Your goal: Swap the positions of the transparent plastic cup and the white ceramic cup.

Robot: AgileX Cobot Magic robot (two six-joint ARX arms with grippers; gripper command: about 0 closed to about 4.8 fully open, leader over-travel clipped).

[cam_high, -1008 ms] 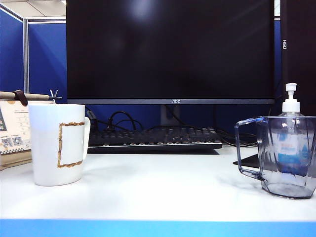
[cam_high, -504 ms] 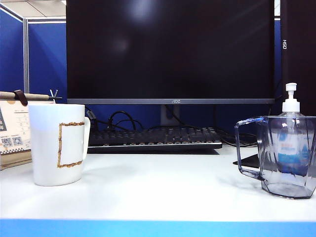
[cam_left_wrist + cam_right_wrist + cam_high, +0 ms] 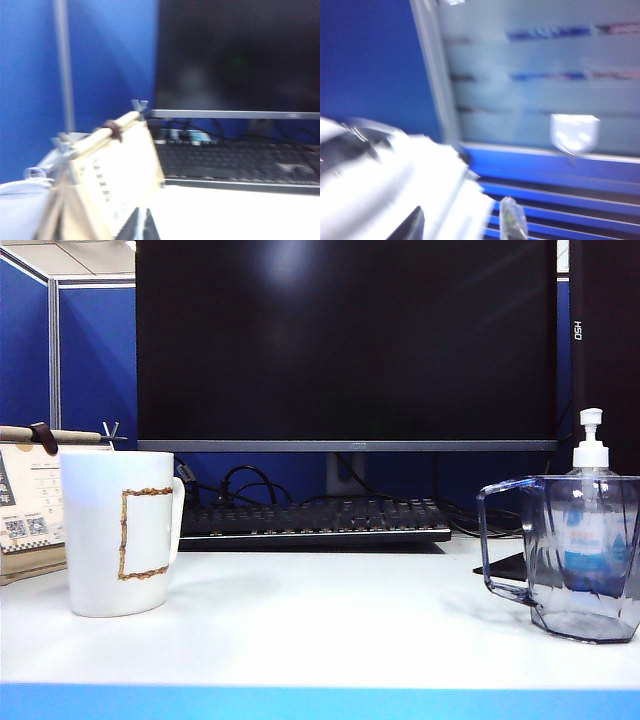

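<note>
Between the earlier exterior pictures and the current one, nothing on the desk has changed position: the white ceramic cup [image 3: 120, 531] stands at the left and the transparent plastic cup [image 3: 585, 555] at the right, well apart, both upright on the white desk [image 3: 330, 625]. Only a very slight shift of the whole picture is detectable.

Neither pincer appears in the exterior view. In the left wrist view, the left gripper [image 3: 144, 227] shows only as dark fingertips at the lower edge, clenched together with nothing between them. Just beyond it stands a desk calendar [image 3: 107, 175]; the keyboard [image 3: 235, 162] and monitor [image 3: 240, 55] lie farther ahead. Neither cup is identifiable in this view.

The right wrist view is heavily blurred. The right gripper [image 3: 465, 225] is released, its fingers standing apart with nothing grasped. It faces a blue partition [image 3: 370, 60], away from both cups.

Legible writing: "HSD" on the dark tower [image 3: 603, 350] at the right. The monitor bezel logo, the calendar print and the blue label on the pump bottle [image 3: 590, 500] behind the transparent plastic cup are too small to read.
</note>
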